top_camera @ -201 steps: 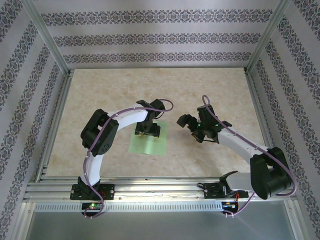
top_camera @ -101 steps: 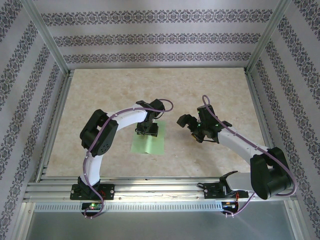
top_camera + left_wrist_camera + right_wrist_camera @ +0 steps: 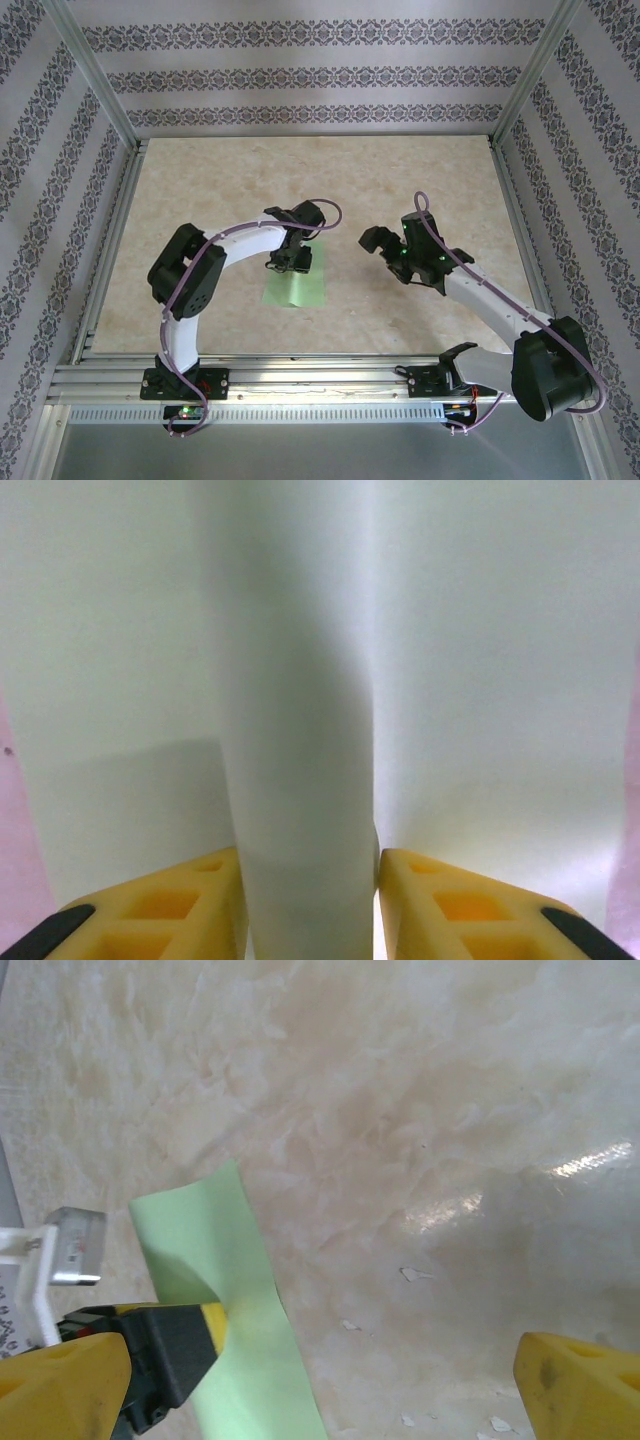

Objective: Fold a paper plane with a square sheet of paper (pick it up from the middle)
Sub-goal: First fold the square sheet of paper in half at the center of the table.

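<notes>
The square sheet of paper [image 3: 296, 292] is pale green and lies on the marble tabletop, just left of centre. My left gripper [image 3: 293, 262] points down on the sheet's far half. In the left wrist view the paper [image 3: 300, 680] is pushed up into a tall rounded ridge. That ridge stands between the yellow fingers [image 3: 445, 905], which press against both of its sides, so the left gripper [image 3: 308, 905] is shut on it. My right gripper [image 3: 384, 244] hovers wide open to the right of the sheet, holding nothing. In its own view the right gripper [image 3: 320, 1390] looks at the sheet's curled edge [image 3: 200, 1230].
The beige marble tabletop [image 3: 440, 180] is bare around the sheet. Aluminium frame rails [image 3: 300, 380] run along the near edge and sides, with patterned walls behind. Small white flecks [image 3: 412, 1274] lie on the surface under the right gripper.
The left gripper's jaws have narrowed, and the sheet has drawn in and buckled upward between them. The right arm has shifted slightly to the right, still open.
</notes>
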You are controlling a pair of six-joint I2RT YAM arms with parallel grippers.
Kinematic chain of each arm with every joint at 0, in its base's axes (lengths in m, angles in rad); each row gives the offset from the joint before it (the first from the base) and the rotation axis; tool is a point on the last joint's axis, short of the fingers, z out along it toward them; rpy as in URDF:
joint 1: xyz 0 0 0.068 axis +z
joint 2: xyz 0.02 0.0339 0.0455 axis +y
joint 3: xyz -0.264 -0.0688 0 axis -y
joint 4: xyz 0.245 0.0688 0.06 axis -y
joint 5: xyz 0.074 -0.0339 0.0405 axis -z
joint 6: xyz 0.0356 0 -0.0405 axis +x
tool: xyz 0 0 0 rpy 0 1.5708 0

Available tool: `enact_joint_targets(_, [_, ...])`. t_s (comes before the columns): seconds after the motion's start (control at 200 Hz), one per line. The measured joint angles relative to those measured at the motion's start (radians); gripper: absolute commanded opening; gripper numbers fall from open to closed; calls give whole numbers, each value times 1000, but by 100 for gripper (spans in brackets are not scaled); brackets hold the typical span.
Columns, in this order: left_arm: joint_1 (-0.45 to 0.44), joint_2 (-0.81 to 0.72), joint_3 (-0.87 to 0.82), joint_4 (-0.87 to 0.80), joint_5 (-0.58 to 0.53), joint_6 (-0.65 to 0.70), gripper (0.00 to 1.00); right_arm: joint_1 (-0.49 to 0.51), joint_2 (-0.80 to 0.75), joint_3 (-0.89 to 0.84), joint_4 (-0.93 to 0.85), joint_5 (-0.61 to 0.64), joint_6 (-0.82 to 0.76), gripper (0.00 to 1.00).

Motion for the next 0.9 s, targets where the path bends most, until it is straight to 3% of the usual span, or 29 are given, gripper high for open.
enact_joint_targets(0.395, [1, -60, -6, 89, 91, -4, 38, -2, -35, -31, -3, 29, 21, 98])
enact_joint_targets(0.899, [45, -109, -52, 381, 476, -155, 39, -7, -187, -99, 72, 85, 27, 98])
